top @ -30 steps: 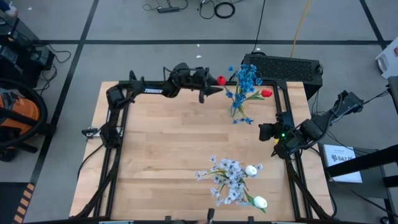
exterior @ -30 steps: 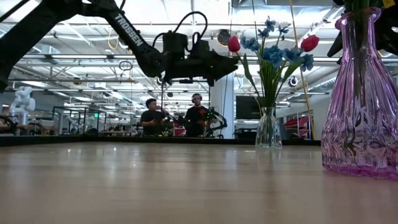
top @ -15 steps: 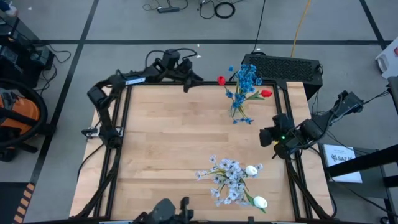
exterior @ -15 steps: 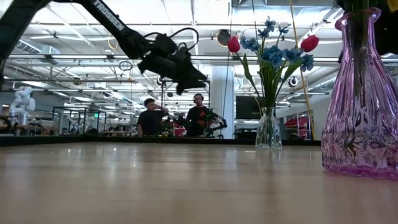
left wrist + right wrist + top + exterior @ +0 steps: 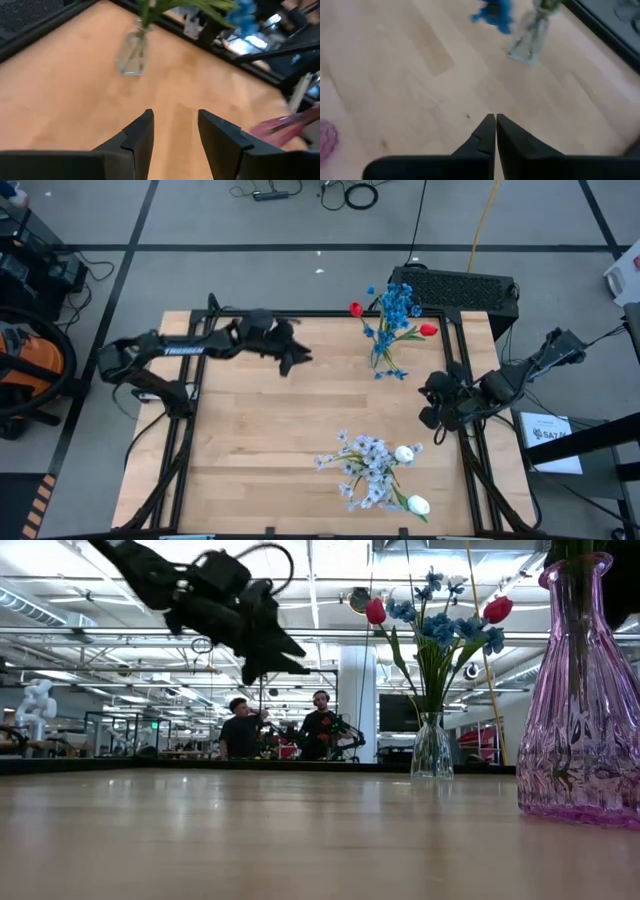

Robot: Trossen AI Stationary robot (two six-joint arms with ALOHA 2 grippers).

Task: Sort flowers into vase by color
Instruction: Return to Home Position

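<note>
Left claw (image 5: 300,360), fingers apart, has swung back, well apart from the flowers (image 5: 396,318).

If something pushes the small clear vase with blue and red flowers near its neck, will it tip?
Probably. The clear vase looks narrow with a small base, while the blue flowers and red tulips stand far above it, so it seems top-heavy. It looks like glass: likely smooth, slippery and fragile. A low push would more likely slide it.
</note>
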